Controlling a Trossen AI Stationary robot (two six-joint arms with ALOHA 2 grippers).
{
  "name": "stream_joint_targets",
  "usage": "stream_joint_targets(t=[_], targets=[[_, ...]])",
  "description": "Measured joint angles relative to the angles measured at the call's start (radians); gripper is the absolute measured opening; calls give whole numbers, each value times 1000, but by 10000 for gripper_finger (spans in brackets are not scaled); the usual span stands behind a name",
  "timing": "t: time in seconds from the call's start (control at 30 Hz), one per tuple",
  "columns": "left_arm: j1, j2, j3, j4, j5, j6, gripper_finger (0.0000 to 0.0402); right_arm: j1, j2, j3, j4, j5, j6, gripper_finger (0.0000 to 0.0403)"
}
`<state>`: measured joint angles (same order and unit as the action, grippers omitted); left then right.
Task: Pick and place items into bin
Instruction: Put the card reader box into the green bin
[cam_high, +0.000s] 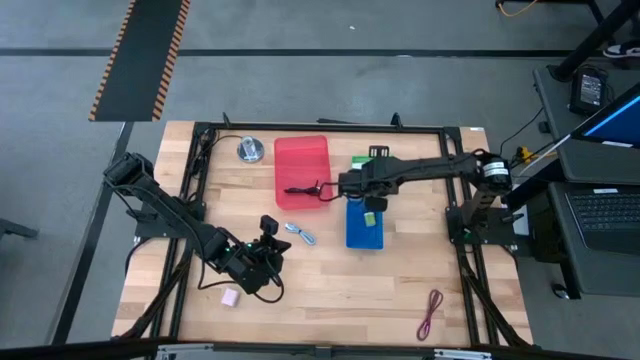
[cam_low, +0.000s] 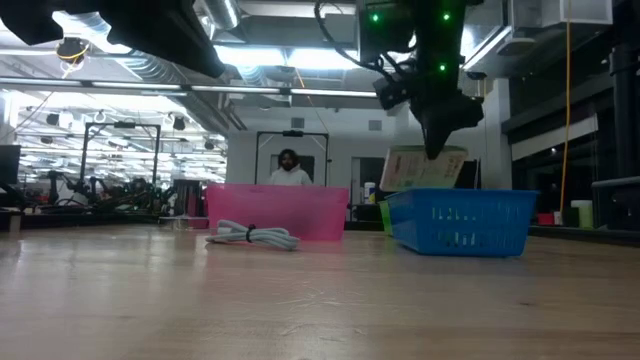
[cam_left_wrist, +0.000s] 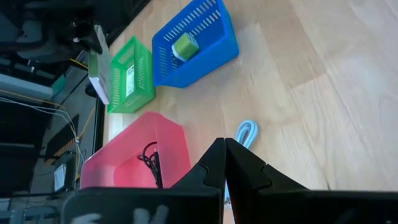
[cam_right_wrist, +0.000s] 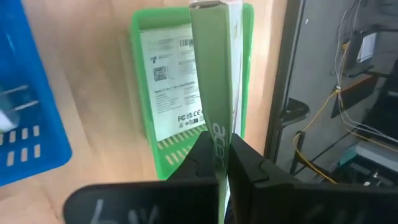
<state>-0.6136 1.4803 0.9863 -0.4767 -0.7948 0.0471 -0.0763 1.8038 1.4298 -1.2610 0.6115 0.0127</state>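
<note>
Green-and-white flat box (cam_right_wrist: 214, 81), edge-on w/ "acer" on its spine, is pinched in your right gripper (cam_right_wrist: 217, 152), jaws pressed onto it. In the high view that gripper (cam_high: 368, 192) hangs near the green bin (cam_high: 361, 159) and blue bin (cam_high: 364, 226); the low view shows the box up in the air above the blue bin (cam_low: 460, 220), so it's not placed yet.

Done so far, judging by how things lie: green bin (cam_right_wrist: 189, 87) already has one flat labelled box (cam_right_wrist: 174, 81) in it, blue bin (cam_left_wrist: 196, 46) holds a green-white cube (cam_left_wrist: 184, 45), red bin (cam_high: 302, 170) holds a dark cord (cam_left_wrist: 150, 163).

Left to do, I'd say: pale blue-white cable (cam_high: 299, 234) lying between red and blue bins, dark red cord (cam_high: 432, 313) near the front right corner, pink cube (cam_high: 230, 296) just beside your left arm. Silver disc (cam_high: 249, 150) near the back left isn't an item.

Left gripper (cam_left_wrist: 224, 158) is raised over the front left of the table, jaws pressed together, holding nothing, facing the bins.

Surface: light wood tabletop (cam_high: 330, 290) in a black frame. Room: grey floor w/ a hazard-striped mat (cam_high: 140, 55), laptop (cam_high: 605, 215) on a bench at right; the low view shows a lab hall w/ ceiling lights and a person (cam_low: 290, 167) far behind the red bin.
</note>
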Motion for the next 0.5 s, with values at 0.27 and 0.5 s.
stream_joint_targets(t=[0.27,0.5], targets=[[0,0,0,0,0,7,1,-65,0,-75,90,-43,-75,0],[0,0,0,0,0,-9,2,-116,0,-103,184,-52,-128,0]])
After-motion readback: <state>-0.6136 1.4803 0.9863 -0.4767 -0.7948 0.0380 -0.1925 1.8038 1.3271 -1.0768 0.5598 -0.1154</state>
